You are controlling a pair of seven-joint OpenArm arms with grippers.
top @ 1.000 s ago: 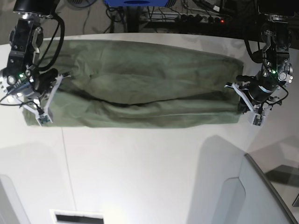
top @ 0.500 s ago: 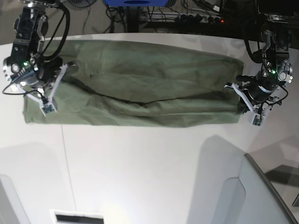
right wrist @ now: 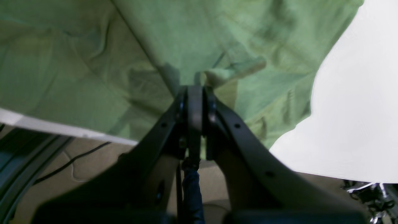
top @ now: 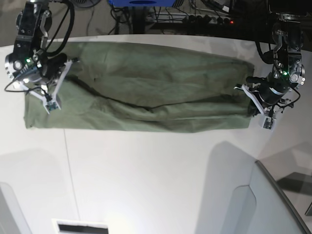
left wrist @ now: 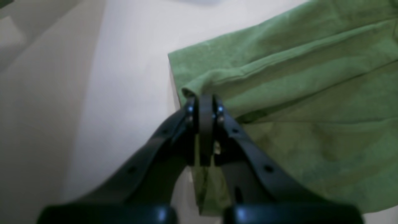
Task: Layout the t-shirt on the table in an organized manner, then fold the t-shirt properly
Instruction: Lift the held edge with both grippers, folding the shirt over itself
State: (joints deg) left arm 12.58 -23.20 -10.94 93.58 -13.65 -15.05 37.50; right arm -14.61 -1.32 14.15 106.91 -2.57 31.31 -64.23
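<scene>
Both pincers clenched on t-shirt [top: 146, 92] edges: left pincer [left wrist: 205, 107] and right pincer [right wrist: 196, 93] hold opposite ends over the counter [top: 146, 170], likely to fold it lengthwise.

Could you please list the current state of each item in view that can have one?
Plain olive-green cotton t-shirt: stretched across the table, partly folded lengthwise, pinched at both ends.
Left tool: shut on the t-shirt's edge.
Right tool: shut on the t-shirt's fabric.
Large white matte table: bears the t-shirt.

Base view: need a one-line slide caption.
Both end effectors, left and right, shut on opposite ends of the t-shirt on the table.
</scene>
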